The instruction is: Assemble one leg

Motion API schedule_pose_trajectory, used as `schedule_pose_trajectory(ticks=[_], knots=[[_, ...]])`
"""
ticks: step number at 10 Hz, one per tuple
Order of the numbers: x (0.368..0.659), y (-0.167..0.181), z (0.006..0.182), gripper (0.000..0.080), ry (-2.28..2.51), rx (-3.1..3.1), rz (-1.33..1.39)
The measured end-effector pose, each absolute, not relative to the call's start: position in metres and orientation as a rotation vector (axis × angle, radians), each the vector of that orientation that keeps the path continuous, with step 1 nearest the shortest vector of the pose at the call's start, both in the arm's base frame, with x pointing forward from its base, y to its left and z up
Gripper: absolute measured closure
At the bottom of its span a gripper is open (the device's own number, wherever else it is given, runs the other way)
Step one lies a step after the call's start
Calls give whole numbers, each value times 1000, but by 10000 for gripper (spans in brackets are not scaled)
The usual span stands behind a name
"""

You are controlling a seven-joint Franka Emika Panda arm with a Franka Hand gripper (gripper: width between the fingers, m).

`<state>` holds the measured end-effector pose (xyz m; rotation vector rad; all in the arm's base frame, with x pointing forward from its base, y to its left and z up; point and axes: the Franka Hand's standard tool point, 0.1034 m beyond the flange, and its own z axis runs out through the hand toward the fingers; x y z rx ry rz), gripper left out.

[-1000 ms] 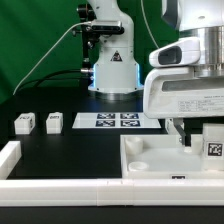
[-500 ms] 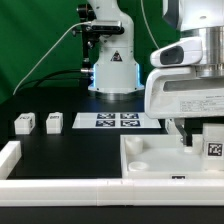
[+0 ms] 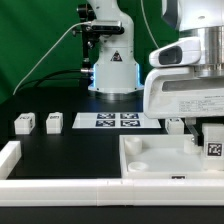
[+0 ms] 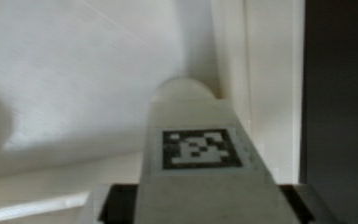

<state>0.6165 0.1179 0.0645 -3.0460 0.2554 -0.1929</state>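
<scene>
Gripping the small white plastic cuboid leg [image 4: 197, 150] with a black-and-white square marker on its face, the two-finger gripper [image 3: 203, 138] holds it between closed fingers [image 4: 119, 204] over the big white square tray-like piece [image 3: 150, 158]. In the exterior view, that leg sits at about four o'clock; two alike legs [image 3: 38, 122] lie at nine o'clock, near the marker board [image 3: 112, 121]

The leg [image 4: 197, 150] looks like smooth matt white plastic; the table [image 3: 70, 155] is matt black.
</scene>
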Motion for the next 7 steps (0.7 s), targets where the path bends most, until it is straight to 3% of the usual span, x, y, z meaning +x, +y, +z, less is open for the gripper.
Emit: schedule_pose_trajectory(ticks=[7], knots=[[616,94,64,503,852,-2954,-185]])
